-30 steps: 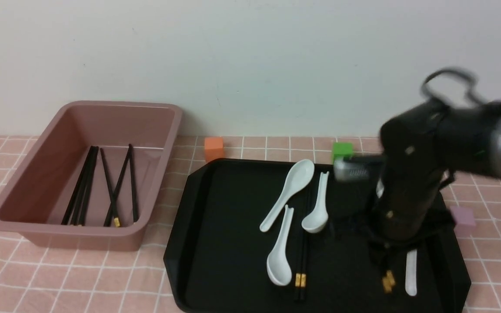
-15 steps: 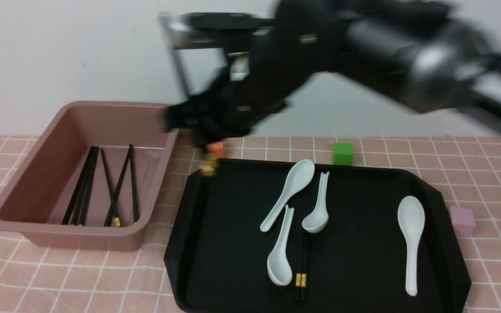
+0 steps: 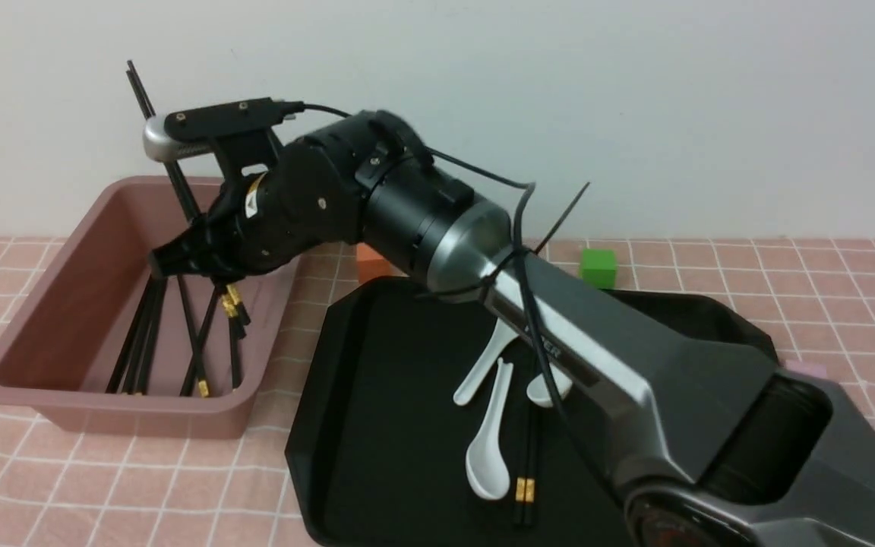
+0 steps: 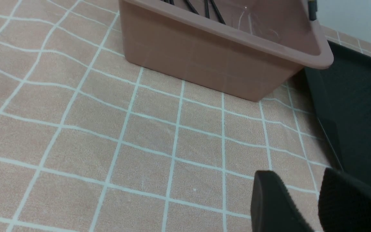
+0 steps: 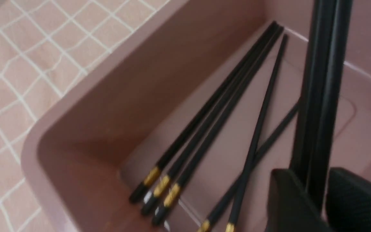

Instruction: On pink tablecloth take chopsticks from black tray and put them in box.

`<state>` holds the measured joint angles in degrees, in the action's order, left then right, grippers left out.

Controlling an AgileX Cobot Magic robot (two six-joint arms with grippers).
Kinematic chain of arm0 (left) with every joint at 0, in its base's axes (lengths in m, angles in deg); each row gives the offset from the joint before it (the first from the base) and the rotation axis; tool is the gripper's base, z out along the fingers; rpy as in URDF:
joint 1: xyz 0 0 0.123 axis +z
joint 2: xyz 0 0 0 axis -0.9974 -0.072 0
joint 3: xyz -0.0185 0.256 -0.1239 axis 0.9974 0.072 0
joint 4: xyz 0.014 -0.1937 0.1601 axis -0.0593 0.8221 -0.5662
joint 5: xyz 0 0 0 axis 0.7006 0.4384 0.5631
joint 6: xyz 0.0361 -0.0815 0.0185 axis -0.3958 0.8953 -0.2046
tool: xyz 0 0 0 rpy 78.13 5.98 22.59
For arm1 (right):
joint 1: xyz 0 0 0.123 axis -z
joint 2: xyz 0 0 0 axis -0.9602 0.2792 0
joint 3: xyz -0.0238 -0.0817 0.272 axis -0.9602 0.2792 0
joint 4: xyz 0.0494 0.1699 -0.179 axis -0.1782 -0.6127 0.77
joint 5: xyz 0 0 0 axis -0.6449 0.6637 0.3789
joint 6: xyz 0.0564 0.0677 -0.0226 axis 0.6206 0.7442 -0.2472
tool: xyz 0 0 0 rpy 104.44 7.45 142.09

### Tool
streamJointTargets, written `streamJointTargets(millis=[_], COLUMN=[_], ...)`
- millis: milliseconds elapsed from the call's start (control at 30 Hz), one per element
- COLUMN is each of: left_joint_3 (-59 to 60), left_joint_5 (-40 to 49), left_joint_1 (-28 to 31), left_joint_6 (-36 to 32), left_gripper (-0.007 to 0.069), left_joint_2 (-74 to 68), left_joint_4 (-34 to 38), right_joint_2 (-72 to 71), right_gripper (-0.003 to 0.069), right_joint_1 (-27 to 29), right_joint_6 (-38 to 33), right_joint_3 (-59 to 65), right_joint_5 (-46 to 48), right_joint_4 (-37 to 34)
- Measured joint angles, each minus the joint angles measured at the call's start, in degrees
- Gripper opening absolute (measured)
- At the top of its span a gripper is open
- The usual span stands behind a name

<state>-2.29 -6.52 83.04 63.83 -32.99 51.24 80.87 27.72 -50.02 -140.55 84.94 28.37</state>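
My right gripper (image 3: 198, 262) is over the dusty-pink box (image 3: 126, 418) and opening to let go of a pair of black chopsticks (image 3: 139, 87). The pair stands steeply, gold-banded ends down inside the box. The right wrist view shows this pair (image 5: 320, 80) between my fingertips (image 5: 314, 174). Several chopsticks (image 3: 137, 342) lie on the box floor (image 5: 211, 119). One more pair (image 3: 529, 448) lies on the black tray (image 3: 377, 395) between the spoons. My left gripper (image 4: 298, 174) is partly open and empty, low over the pink tablecloth (image 4: 108, 129) near the box (image 4: 211, 61) and the tray (image 4: 356, 106).
White ceramic spoons (image 3: 487, 448) lie on the tray, partly hidden by my right arm, which reaches across the tray. An orange cube (image 3: 365, 262) and a green cube (image 3: 598, 267) sit behind the tray. The wall is close behind the box.
My right arm lifted a chopstick pair from the tray's right side and swung left. It is now letting go of the pair inside the box. A spoon it uncovered is hidden again by the arm.
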Motion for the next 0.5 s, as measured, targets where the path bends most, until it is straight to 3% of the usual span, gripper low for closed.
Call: streamJointTargets(millis=[67, 133, 233, 367, 433, 500], left_joint_3=[0.0, 0.0, 0.0, 0.0, 0.0, 0.0], left_joint_5=[0.0, 0.0, 0.0, 0.0, 0.0, 0.0], left_joint_1=[0.0, 0.0, 0.0, 0.0, 0.0, 0.0], left_joint_6=[0.0, 0.0, 0.0, 0.0, 0.0, 0.0], left_gripper=[0.0239, 0.0239, 0.0239, 0.0239, 0.0239, 0.0239], left_joint_2=[0.0, 0.0, 0.0, 0.0, 0.0, 0.0], left_joint_4=[0.0, 0.0, 0.0, 0.0, 0.0, 0.0], right_joint_2=[0.0, -0.4, -2.4, -7.8, -13.0, -15.4], right_gripper=[0.0323, 0.0436, 0.0513, 0.0504, 0.0423, 0.038], right_joint_1=[0.1, 0.4, 0.9, 1.3, 1.4, 1.4], right_joint_6=[0.0, -0.1, -0.9, -1.3, -1.4, -1.5], right_joint_3=[0.0, -0.1, -0.1, -0.1, -0.1, -0.1], right_joint_5=[-1.2, -1.3, 4.9, 17.1, 25.7, 26.9], right_joint_4=[0.1, 0.3, 0.8, 4.1, 6.6, 7.2])
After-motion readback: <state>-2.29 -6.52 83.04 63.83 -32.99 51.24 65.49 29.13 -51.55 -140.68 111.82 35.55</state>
